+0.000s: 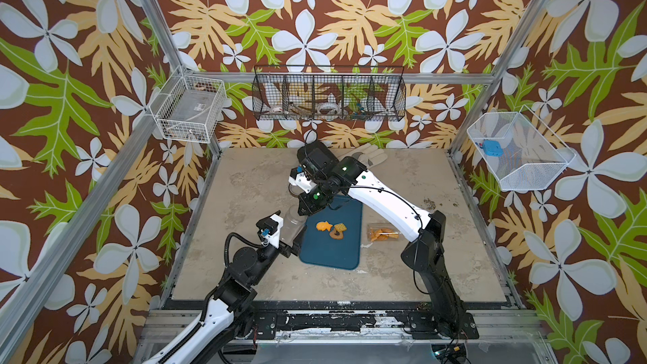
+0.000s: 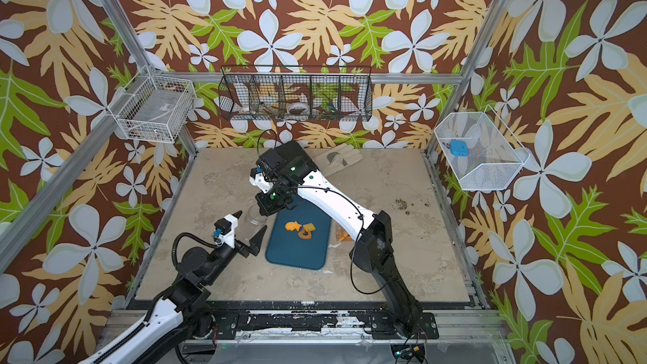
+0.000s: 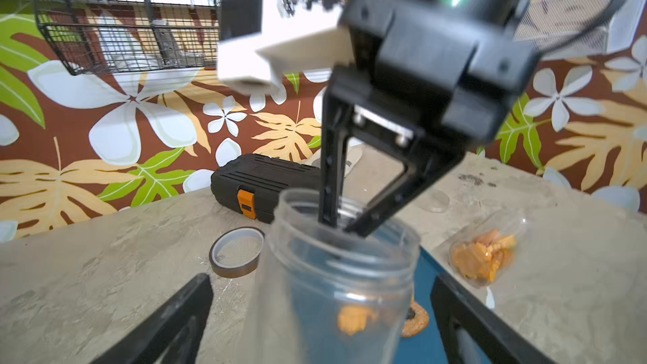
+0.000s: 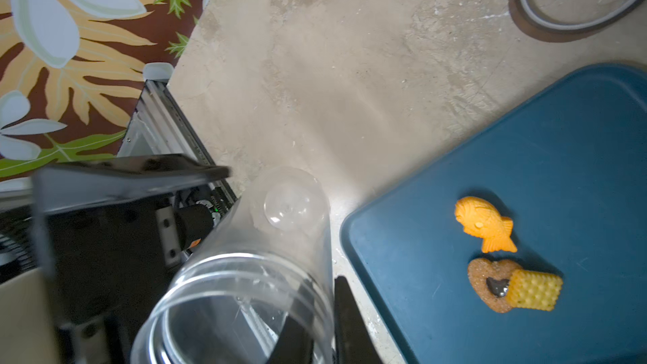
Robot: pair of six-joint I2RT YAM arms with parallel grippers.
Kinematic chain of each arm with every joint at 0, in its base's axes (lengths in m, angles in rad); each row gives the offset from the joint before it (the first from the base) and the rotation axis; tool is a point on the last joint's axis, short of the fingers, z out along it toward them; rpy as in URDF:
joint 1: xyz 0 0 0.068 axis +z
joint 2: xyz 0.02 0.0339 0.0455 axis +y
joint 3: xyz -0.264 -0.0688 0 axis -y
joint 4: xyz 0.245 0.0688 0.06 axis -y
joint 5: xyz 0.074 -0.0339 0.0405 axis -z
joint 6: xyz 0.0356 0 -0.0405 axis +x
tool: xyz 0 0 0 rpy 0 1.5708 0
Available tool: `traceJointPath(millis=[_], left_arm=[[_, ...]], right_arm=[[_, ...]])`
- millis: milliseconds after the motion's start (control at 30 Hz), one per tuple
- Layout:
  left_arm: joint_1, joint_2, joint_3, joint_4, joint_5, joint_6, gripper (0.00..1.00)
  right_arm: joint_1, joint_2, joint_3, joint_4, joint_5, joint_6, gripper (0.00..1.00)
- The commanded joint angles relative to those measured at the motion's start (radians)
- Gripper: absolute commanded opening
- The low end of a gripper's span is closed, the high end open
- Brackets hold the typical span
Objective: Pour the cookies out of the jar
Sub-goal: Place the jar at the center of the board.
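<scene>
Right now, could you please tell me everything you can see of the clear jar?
The jar is clear plastic, wide-mouthed, with a threaded neck and no lid on. It looks empty. It is held roughly upright, mouth up, above the table, just beside the blue tray. The right end effector pinches its rim, one finger inside and one outside. The left end effector is open around its body, not visibly touching it.

Illumination bright and diffuse; shadows soft. In the left wrist view the black right gripper and clear plastic jar are blurred; edges bow.
</scene>
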Motion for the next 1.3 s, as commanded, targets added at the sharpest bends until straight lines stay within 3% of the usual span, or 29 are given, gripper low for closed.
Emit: traceJointPath(millis=[0,200,300,467,667,767,900,1033,1267], left_arm=[[0.001,-0.047,0.086,-0.230,-0.070,-0.213,1.00],[0.001,-0.086,0.359,-0.651,-0.150,-0.624,1.00],[0.001,-0.046,0.508,-0.882,-0.168,-0.726,1.00],[0.001,0.030,0.662,-1.131,-0.116,-0.745,1.00],[0.001,-0.025,0.684,-1.197,-0.134,-0.750,1.00],[0.001,-0.038,0.694,-1.208,-0.151,-0.734,1.00],[0.001,-0.019,0.707,-1.226,-0.166,-0.708,1.00],[0.001,-0.014,0.710,-1.223,-0.170,-0.698,1.00],[0.001,-0.025,0.721,-1.220,-0.204,-0.696,1.00]], right_arm=[[-0.014,0.040,0.031,0.044,0.065,-0.013,0.14],[-0.025,0.146,0.057,0.093,0.167,-0.051,0.14],[-0.021,0.181,0.078,0.109,0.213,-0.067,0.14],[-0.003,0.207,0.086,0.134,0.304,-0.108,0.14],[0.030,0.255,0.122,0.108,0.385,-0.151,0.17],[0.035,0.272,0.149,0.096,0.401,-0.154,0.23],[0.036,0.264,0.143,0.118,0.391,-0.131,0.48],[0.035,0.249,0.144,0.144,0.361,-0.102,0.57],[0.034,0.196,0.154,0.167,0.339,-0.068,0.62]])
